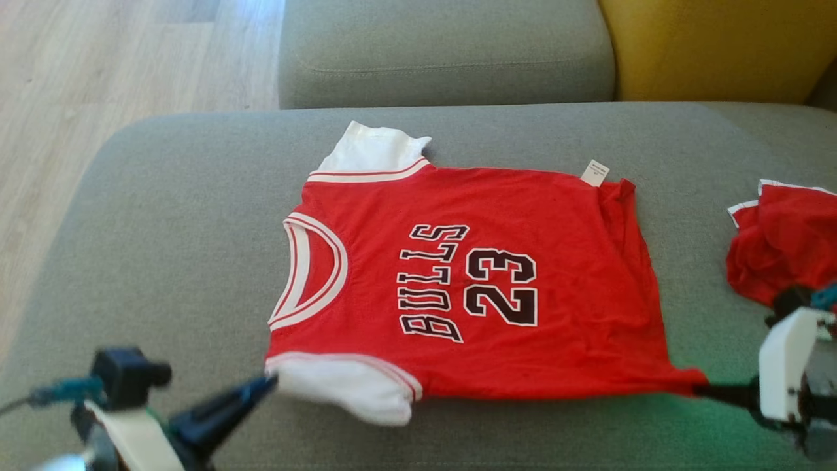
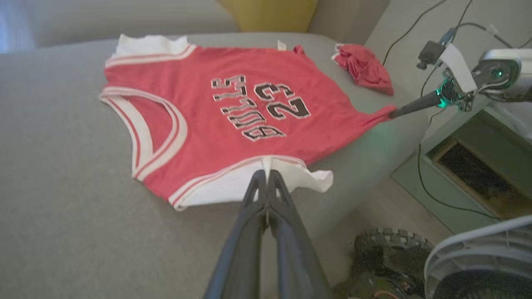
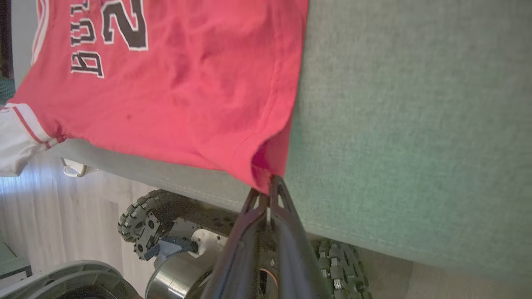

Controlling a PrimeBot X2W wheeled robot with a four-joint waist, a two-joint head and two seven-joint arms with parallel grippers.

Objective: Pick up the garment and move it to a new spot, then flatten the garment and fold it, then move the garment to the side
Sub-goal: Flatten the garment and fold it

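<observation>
Starting at the left: the left gripper is raised above the near edge of the grey cushion, fingers clenched on the near white sleeve of the jersey. In the left wrist view the two fingers are pressing together right where the sleeve meets the red striped seam, so it's gripping cloth, not just hovering.

The jersey itself is lying face up across the middle of the cushion. The neck is pointing left, the hem is pointing right, and the BULLS 23 print is facing up. It's looking mostly flat, with the far hem corner bunching a little near the white tag.

Over on the right, the right gripper is clamping the near hem corner, and the fabric is stretching to a point there. My guess is both arms are holding the near edge so they can pull it taut and lift it over for a fold.

Further right, a second crumpled red bundle is sitting apart from the jersey.
</observation>
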